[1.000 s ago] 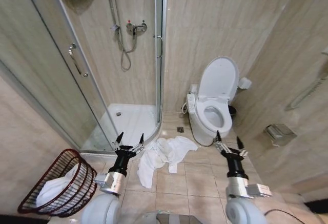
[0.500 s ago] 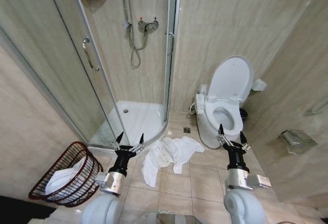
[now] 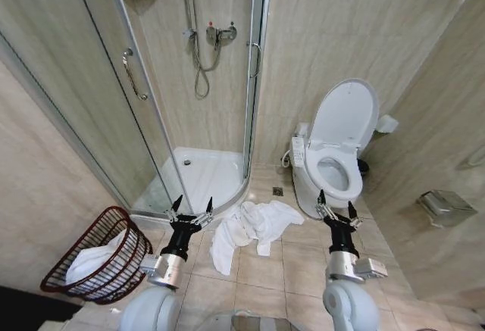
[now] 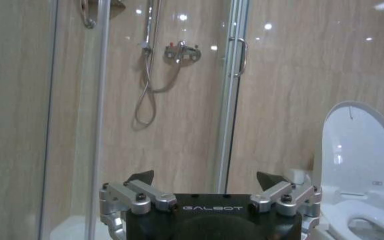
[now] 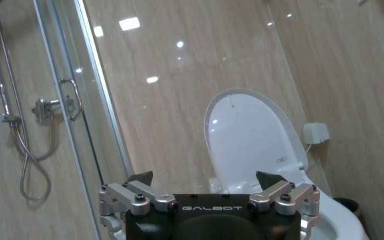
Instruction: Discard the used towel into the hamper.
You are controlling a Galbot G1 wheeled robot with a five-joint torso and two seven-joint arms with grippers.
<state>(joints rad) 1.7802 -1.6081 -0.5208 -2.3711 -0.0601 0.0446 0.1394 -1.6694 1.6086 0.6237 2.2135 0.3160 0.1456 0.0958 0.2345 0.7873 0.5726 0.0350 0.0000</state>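
Observation:
A crumpled white used towel (image 3: 251, 227) lies on the tiled floor between the shower and the toilet. The hamper (image 3: 100, 258), a dark reddish-brown wire basket leaning over, stands at the lower left with white cloth inside. My left gripper (image 3: 191, 205) points upward, open and empty, between the hamper and the towel. To the right of the towel my right gripper (image 3: 334, 200) is raised, open and empty, in front of the toilet. In the wrist views both grippers (image 4: 205, 180) (image 5: 205, 179) show spread fingers holding nothing.
A glass shower enclosure (image 3: 198, 104) with a white tray fills the back left. A white toilet (image 3: 338, 160) with raised lid stands at the back right, a small dark bin behind it. A metal paper holder (image 3: 445, 207) hangs on the right wall. Bare floor tiles lie in front of the towel.
The head camera has shifted, so the scene slid slightly right and up. My right gripper now sits a bit further left and lower in view. The towel and hamper have not moved.

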